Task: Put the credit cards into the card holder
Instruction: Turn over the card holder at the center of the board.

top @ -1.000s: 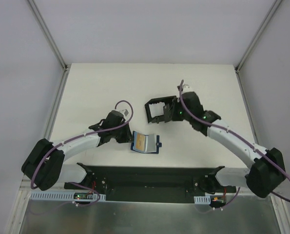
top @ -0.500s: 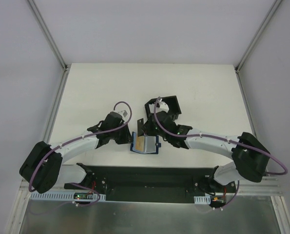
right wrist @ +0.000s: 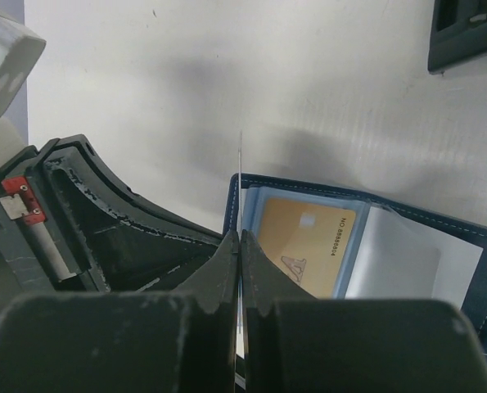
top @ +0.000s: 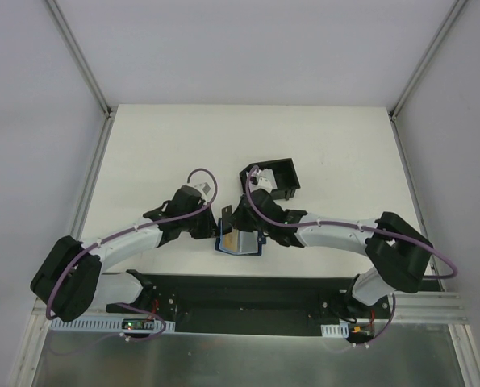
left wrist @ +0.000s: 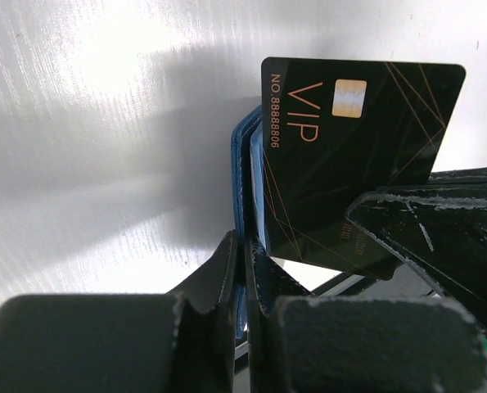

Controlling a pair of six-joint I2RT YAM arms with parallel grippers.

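Note:
The dark navy card holder (top: 241,242) lies open on the table between the arms. A yellow-orange card (right wrist: 305,244) sits in its lighter blue left pocket. My left gripper (left wrist: 245,246) is shut on the holder's left edge (left wrist: 245,164). My right gripper (right wrist: 240,239) is shut on a black credit card with gold "VIP" lettering (left wrist: 349,155). It holds the card on edge, upright, just over the holder's left edge. In the right wrist view this card (right wrist: 240,184) is a thin line. The two grippers (top: 213,230) (top: 233,224) are close together.
A black square tray (top: 273,177) with raised walls stands just behind the holder; its corner shows in the right wrist view (right wrist: 468,33). The left gripper's body (right wrist: 104,221) is right beside the held card. White walls ring the table.
My right arm has swung from the black tray toward the near left and now holds the card over the holder. The left gripper has stayed on the holder.

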